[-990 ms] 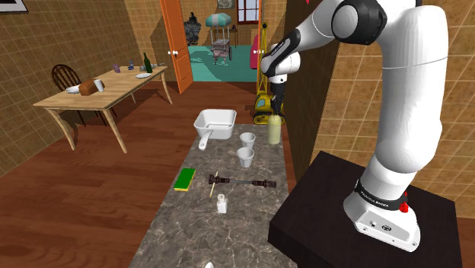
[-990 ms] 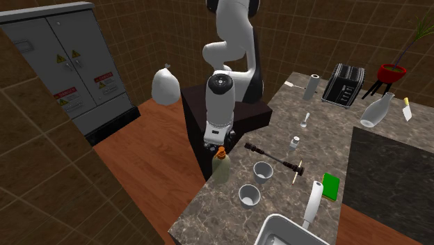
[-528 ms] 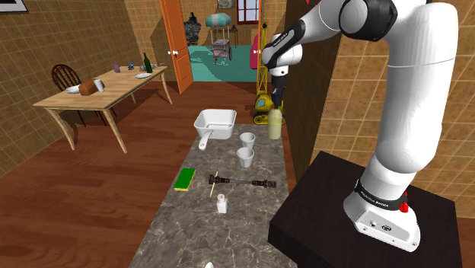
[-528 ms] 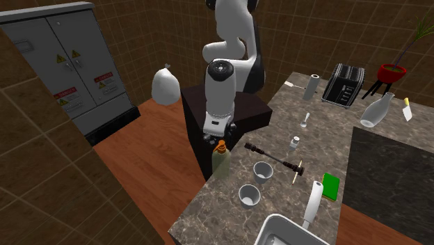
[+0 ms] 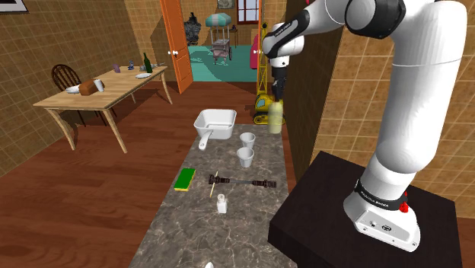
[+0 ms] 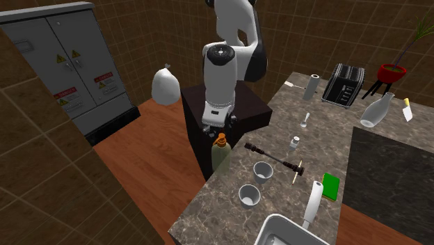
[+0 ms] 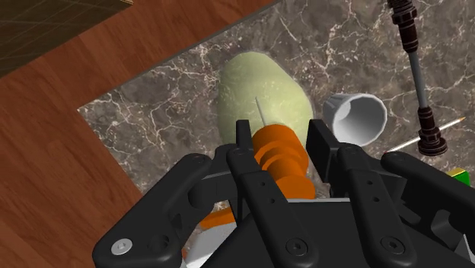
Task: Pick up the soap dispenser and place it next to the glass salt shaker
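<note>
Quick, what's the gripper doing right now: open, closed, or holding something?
Gripper: closed, holding the soap dispenser by its orange pump neck.

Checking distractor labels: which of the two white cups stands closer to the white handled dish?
The cup right beside the dish; the other cup stands further along the counter, next to the dark rod.

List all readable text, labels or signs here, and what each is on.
Nothing can be quoted.
Arm base: band of dark lettering, too small to read.
Grey cabinet: yellow triangle warning signs and red labels, wording too blurred to read.
Soap dispenser in the hand: no label visible.
</note>
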You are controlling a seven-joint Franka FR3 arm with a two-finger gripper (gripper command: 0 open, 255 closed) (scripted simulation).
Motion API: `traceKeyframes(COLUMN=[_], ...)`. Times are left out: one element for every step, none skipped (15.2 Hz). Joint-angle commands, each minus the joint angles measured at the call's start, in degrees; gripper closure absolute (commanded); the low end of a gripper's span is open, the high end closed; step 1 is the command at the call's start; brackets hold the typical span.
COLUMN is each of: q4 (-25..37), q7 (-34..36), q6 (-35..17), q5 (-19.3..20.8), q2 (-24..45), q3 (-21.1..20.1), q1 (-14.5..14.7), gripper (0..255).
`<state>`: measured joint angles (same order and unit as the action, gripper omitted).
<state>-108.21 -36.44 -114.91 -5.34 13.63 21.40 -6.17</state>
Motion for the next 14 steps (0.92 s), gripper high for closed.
traceKeyframes(q4=[0.7,1.1,1.5,2.0,2.4,2.9,3.4,3.9,4.4,5.0,5.5,6.1,6.6,7.2], q7=[0.3,0.4,0.5,0.5,0.6,0.7,0.8,0.8,0.9,1.0,1.0,1.1,1.1,1.2], q6=[1.5,2.2,2.9,3.6,4.3,5.0,5.7,6.4,7.1,7.8,8.5,9.3,10.0,10.7], q5=[0.4,0.5,0.7,0.8,0.9,1.0,1.1,1.2,1.3,1.4,1.5,1.6,1.6,1.7], q2=[-0.9,-1.2,-1.5,-1.7,-2.0,-2.2,-2.5,-2.7,-2.9,-3.1,-3.3,-3.5,-3.6,-3.8], q3=[0.1,0.1,0.2,0.2,0.2,0.2,0.3,0.3,0.3,0.3,0.3,0.4,0.4,0.4], q1=[0.1,0.1,0.2,0.2,0.2,0.2,0.2,0.3,0.3,0.3,0.3,0.3,0.3,0.3], gripper=[255,255,255,255,255,255,255,255,255,255,255,255,255,255])
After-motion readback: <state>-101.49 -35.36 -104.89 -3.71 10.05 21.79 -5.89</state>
